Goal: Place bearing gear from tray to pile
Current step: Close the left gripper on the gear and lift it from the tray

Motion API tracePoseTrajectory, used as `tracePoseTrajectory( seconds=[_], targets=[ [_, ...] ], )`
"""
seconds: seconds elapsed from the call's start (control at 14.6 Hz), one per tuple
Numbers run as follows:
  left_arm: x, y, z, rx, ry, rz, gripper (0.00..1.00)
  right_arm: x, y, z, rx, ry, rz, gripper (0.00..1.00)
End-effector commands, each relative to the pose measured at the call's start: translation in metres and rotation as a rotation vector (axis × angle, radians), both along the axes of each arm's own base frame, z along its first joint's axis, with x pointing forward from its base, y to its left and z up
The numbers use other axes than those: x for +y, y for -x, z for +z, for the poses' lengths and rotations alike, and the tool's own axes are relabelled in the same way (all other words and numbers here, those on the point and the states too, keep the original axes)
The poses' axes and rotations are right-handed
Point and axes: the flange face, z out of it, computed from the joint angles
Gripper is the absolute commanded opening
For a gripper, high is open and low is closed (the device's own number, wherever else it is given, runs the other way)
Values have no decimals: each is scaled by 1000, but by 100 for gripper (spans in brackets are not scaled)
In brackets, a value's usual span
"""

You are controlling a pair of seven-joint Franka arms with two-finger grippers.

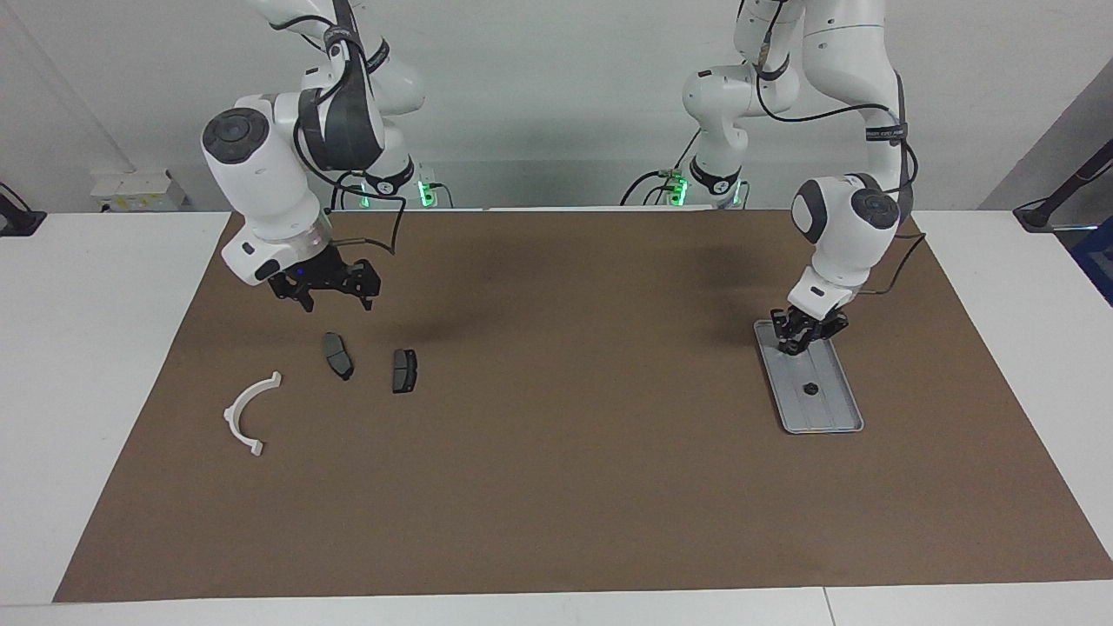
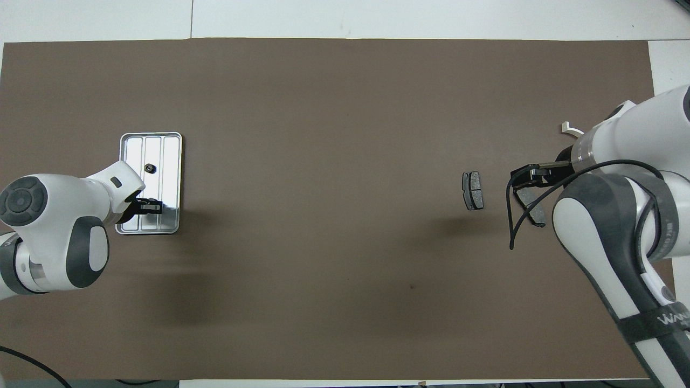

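Two arms: both are over a brown mat (image 1: 556, 487) that covers the white table (image 1: 96, 365), one toward each end.
Left gripper: the left gripper (image 1: 802, 337) is low over the end of the tray nearer the robots, pointing down; how far its fingers are apart cannot be told, and nothing is seen in its grasp. In the overhead view it (image 2: 153, 206) covers that same end of the tray.
Tray: the silvery ridged tray (image 1: 830, 409) lies flat on the mat toward the left arm's end of the table.
Bearing gear: the small dark bearing gear (image 1: 809, 388) sits on the tray, about at its middle, apart from the left gripper and untouched. From overhead the gear (image 2: 150, 168) is farther from the robots than the gripper.
Right gripper: the right gripper (image 1: 335, 300) hangs in the air over the mat above the pile, fingers spread, holding nothing.
Pile: two dark brake-pad plates, one (image 1: 337, 356) just beside the other (image 1: 404, 370), lie toward the right arm's end of the table; the white half-ring piece (image 1: 248, 413) lies near them, farther from the robots.
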Motion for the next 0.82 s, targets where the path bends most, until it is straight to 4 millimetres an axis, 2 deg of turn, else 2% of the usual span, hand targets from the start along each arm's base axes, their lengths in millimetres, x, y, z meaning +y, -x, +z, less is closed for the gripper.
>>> tracePoseTrajectory(
  seconds=[0.0, 0.21, 0.27, 0.41, 0.62, 0.75],
  targets=[
    [-1, -22, 25, 14, 9, 11, 21, 0, -1, -4, -7, -18, -10, 100],
    [-5, -51, 90, 59, 12, 10, 21, -1, -2, -2, -10, -19, -10, 100],
    [-12, -58, 111, 64, 16, 30, 21, -1, -3, 1, -16, -19, -7, 100],
    [-51, -64, 137, 38, 25, 92, 21, -1, -3, 10, -32, -21, -4, 100],
    [-113, -61, 160, 38, 31, 173, 21, -1, -2, 10, -29, -20, -7, 100],
    [-171, -50, 169, 26, 36, 243, 21, 0, -2, 10, -30, -20, -8, 100]
  ],
)
